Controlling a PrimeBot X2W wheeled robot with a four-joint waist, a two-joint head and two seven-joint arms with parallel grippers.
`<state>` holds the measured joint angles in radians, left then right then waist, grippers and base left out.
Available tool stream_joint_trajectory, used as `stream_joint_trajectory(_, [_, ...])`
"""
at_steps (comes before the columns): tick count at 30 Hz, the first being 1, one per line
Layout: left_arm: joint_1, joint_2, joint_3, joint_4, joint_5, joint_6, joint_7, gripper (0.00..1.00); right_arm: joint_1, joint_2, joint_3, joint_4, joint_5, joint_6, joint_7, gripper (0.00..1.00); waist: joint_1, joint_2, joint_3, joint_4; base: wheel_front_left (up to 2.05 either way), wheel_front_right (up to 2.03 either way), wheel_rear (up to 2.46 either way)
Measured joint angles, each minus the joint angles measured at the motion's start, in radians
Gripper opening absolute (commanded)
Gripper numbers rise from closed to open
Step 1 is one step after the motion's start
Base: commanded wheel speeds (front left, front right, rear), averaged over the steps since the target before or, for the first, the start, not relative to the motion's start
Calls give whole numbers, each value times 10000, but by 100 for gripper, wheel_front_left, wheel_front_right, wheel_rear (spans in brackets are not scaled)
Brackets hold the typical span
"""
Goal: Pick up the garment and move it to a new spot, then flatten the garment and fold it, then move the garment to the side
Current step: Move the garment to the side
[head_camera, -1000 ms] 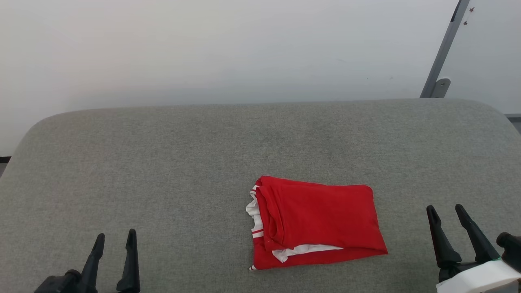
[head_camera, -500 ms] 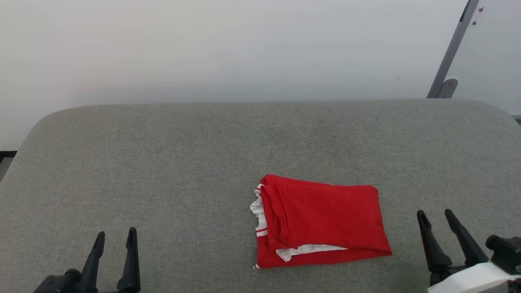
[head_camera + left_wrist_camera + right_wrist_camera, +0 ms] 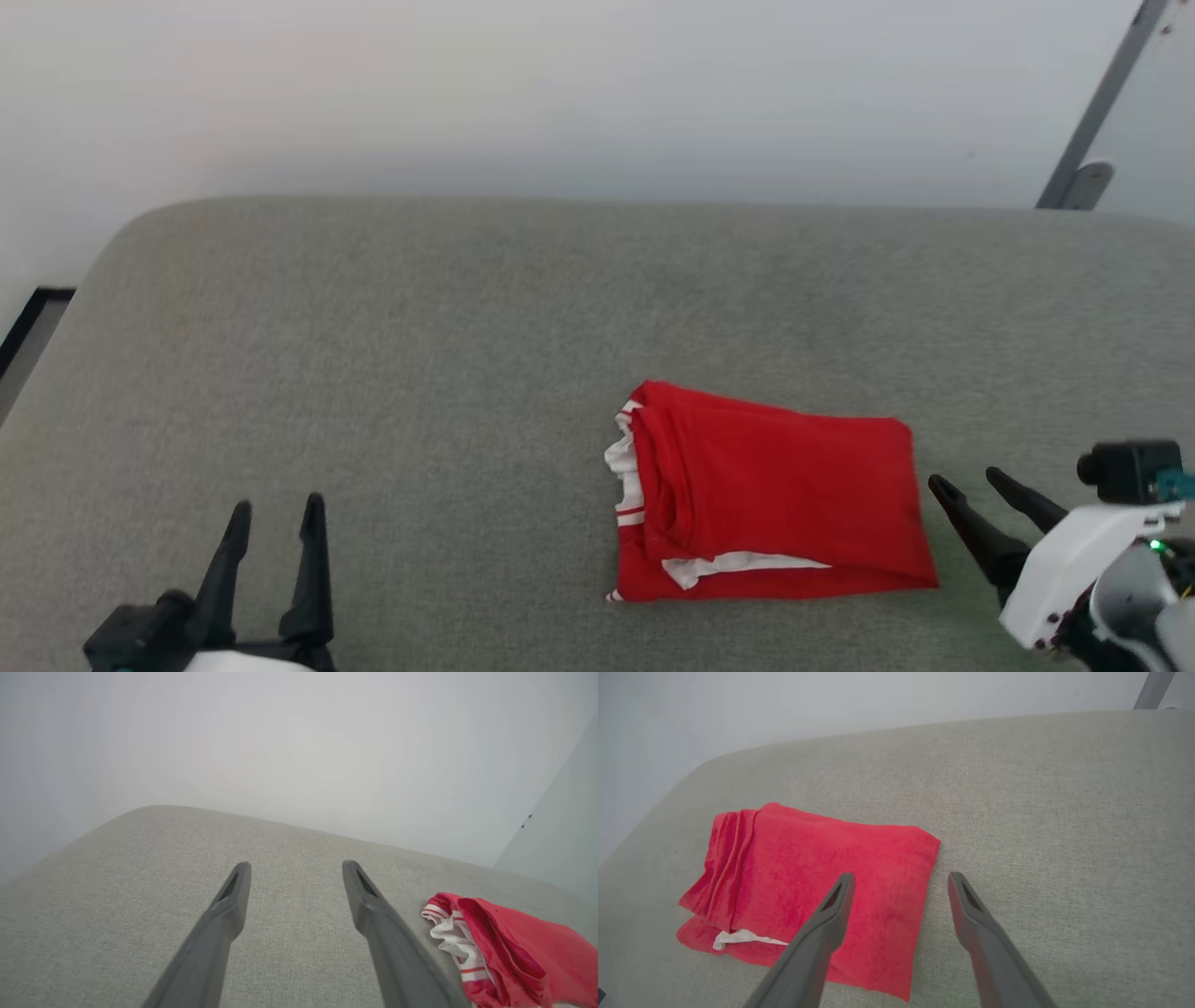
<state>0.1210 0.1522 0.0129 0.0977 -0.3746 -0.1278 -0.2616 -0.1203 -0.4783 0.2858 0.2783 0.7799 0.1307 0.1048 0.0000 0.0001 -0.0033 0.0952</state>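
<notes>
One red T-shirt (image 3: 784, 495) lay folded into a rough rectangle on the grey fabric-covered counter (image 3: 420, 327). Two patches of white showed on it. One was a bunched sleeve with red stripes at its left end, seen close in the left wrist view (image 3: 509, 952). The other was a thin white strip peeking from the fold along its near edge.

Two pincers were in sight, each with two long dark fingers. The left pincer (image 3: 278, 504) stood well to the left of the T-shirt and slightly nearer the robot. It was spread wide with nothing between its fingers (image 3: 224, 924), only bare grey fabric under them (image 3: 296, 865). The right pincer (image 3: 965, 478) sat just beside the T-shirt's right edge, spread wide too and pinching nothing. In the right wrist view (image 3: 901, 876) that edge of the T-shirt (image 3: 822, 877) fell between the two fingertips, and one finger crossed in front of the red cloth. Whether a fingertip touched the cloth could not be told.

Beyond the T-shirt the counter ran to a rounded far edge. One plain pale wall (image 3: 560, 93) stood behind it, and one slanted grey metal strut (image 3: 1102, 103) rose far off to the T-shirt's right
</notes>
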Motion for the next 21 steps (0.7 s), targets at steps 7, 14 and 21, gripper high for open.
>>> stream_joint_trajectory(7, [-485, -105, -297, -33, -29, 0, 0, 100, -852, -917, 334, -194, 800, 0, 2426, 100, 0, 0, 665, 362, 0, 0, 0])
stream_joint_trajectory(14, [-967, -213, -554, 42, -48, 0, 0, 100, -1459, -1415, 470, -176, 1018, 0, 4167, 100, 0, 0, 1364, 818, 0, 0, 0])
stream_joint_trajectory(21, [-1315, -286, -706, 127, -82, 0, 0, 100, -1955, -1327, 815, 251, 989, 0, 5716, 100, 0, 0, 2003, 1265, 0, 0, 0])
